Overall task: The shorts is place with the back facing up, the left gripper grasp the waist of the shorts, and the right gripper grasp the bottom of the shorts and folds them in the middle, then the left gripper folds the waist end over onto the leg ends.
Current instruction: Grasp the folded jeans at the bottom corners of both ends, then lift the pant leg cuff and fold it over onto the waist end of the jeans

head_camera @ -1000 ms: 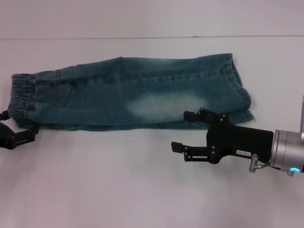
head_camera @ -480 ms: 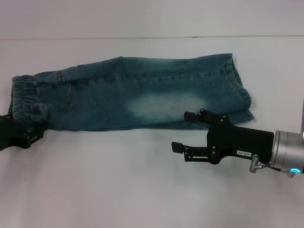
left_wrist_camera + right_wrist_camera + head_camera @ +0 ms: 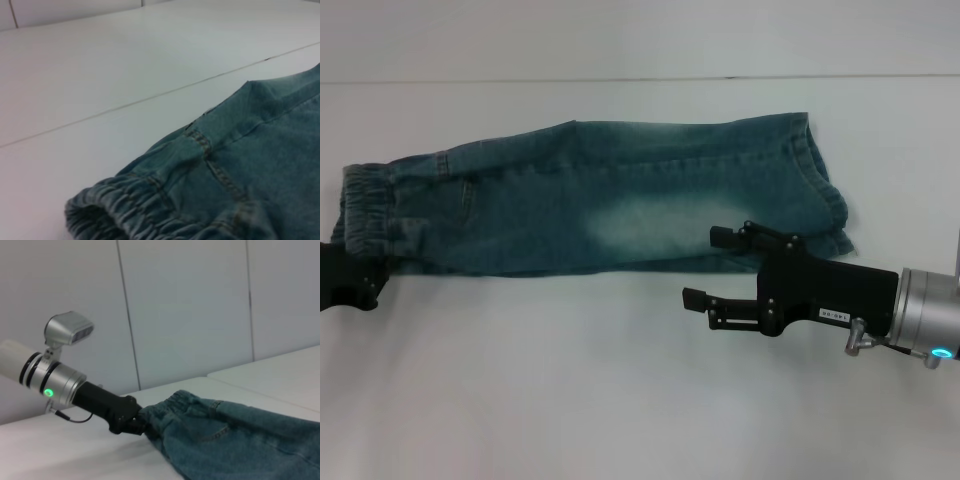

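Head view: white table (image 3: pixel 620 400). Shorts (image 3: pixel 610 205) lie flat, already folded lengthwise. Left gripper (image 3: pixel 350 280) sits at the waistband (image 3: pixel 365 215); grip cannot be determined. Right gripper (image 3: pixel 715 268) is wide open, empty, by the leg hems (image 3: pixel 825 200).

Left wrist view: waistband (image 3: pixel 130 205) on table.

Right wrist view: left gripper (image 3: pixel 131 424) touches waistband (image 3: pixel 175 402).

blue-green faded shorts (image 3: pixel 620 205), black right claw (image 3: pixel 715 266)
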### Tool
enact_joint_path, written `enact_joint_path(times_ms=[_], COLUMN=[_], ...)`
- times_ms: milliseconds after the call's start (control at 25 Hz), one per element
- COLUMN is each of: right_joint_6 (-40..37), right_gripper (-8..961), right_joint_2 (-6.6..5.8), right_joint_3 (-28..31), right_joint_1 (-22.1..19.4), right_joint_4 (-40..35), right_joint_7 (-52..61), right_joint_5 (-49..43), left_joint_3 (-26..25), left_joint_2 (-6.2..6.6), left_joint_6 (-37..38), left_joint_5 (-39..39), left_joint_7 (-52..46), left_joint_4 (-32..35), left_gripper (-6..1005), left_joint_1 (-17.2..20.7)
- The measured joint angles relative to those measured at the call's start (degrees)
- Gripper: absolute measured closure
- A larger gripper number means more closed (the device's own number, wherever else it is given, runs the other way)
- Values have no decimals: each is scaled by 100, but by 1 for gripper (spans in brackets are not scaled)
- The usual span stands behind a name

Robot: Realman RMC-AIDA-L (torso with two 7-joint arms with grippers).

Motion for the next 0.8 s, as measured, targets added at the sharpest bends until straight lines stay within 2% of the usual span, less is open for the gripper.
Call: enact_joint_path(times_ms=[240,360,440,600,640,720,800], right_joint_6=[181,596,874,1627,1740,1849,1967], right_gripper=[16,26,33,47,50,57,127], right_joint_2=[11,35,49,97,113,117,115], right_joint_3=[12,-5,0,238,348,564,703], right_joint_1=[-17,128,311,738,868,1111,1254], right_joint_4=[114,528,932,1828,2097,2500,2624], right_joint_7=[-104,-569,-1026,-2256,-2650,-3200,-3366], right_joint_5=[413,986,1328,2255,2500,2751,2756], left_joint_3=[15,42,115,711,711,1088,1359], left_joint_2=[30,60,23,6,6,-4,-18], left_joint_6=[80,304,514,849,849,1081,1121], left_joint_5=[122,288,354,386,386,476,519], left_joint_7=[-402,-926,-1219,-2096,-2096,-2640,-2949], left_joint_4=[149,357,634,1268,1268,1703,1974], left_gripper=[953,953,953,954,954,954,954], left_joint_1=[13,-73,-116,-178,-178,-287,-334])
